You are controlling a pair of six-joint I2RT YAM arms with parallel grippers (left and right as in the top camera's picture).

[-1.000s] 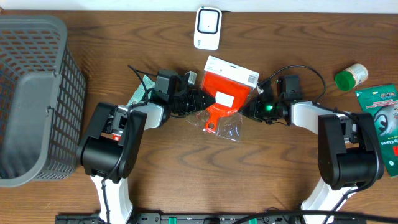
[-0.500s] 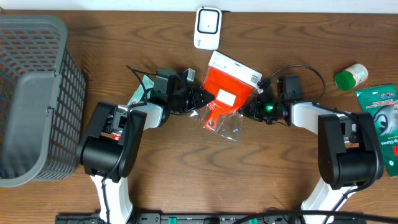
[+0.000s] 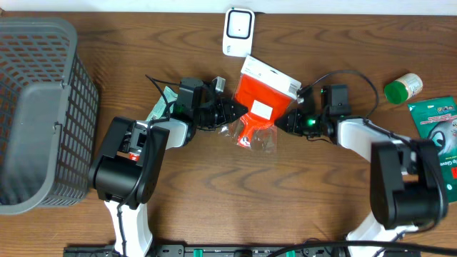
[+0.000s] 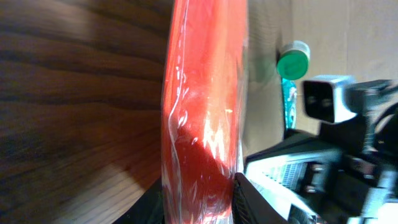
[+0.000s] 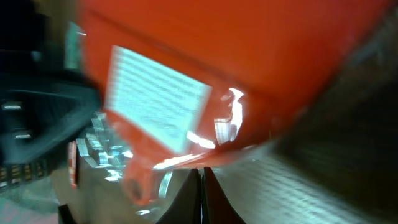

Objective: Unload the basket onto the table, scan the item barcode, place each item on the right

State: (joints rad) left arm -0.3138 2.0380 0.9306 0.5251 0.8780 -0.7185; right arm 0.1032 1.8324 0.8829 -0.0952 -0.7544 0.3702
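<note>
The item is a red tool sealed in clear plastic with a white header card [image 3: 257, 96]. It is held tilted between both arms, just in front of a white scanner-like device [image 3: 238, 31]. A white printed label [image 3: 260, 110] faces up and is blurred in the right wrist view [image 5: 158, 106]. My left gripper [image 3: 235, 114] is shut on the pack's left side. In the left wrist view the pack [image 4: 205, 112] fills the gap in that gripper [image 4: 198, 202]. My right gripper [image 3: 280, 123] pinches the thin plastic edge, jaws together [image 5: 201, 171].
A grey mesh basket [image 3: 36, 107] fills the left of the table. A green-capped bottle [image 3: 402, 88] and a green glove packet [image 3: 439, 143] lie at the right. Another small packet [image 3: 163, 103] lies under the left arm. Cables trail behind both wrists.
The left gripper closed onto the pack. Both arms have carried the pack a little toward the back, and its header card now sits closer to the white device.
</note>
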